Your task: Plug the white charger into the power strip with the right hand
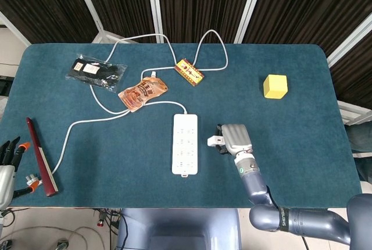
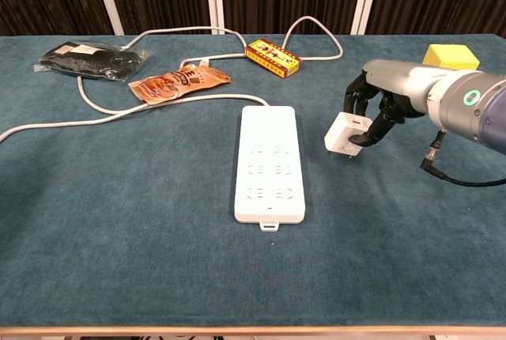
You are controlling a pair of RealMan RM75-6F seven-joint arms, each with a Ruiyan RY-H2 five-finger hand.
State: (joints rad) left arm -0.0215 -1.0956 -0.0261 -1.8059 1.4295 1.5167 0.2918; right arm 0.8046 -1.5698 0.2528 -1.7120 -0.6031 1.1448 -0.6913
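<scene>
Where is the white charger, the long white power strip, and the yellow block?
white charger point(image 2: 343, 136), chest view, on its flat white face.
power strip point(image 2: 269, 162), chest view, middle of its top.
yellow block point(image 1: 275, 86), head view, centre of its top face.

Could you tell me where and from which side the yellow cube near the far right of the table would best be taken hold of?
The yellow cube is probably best gripped across two opposite flat side faces, coming down from above. It sits flat and alone on the blue table, with nothing touching it, so its sides look free. The right hand holds the white charger, so it would first need to be freed.
</scene>
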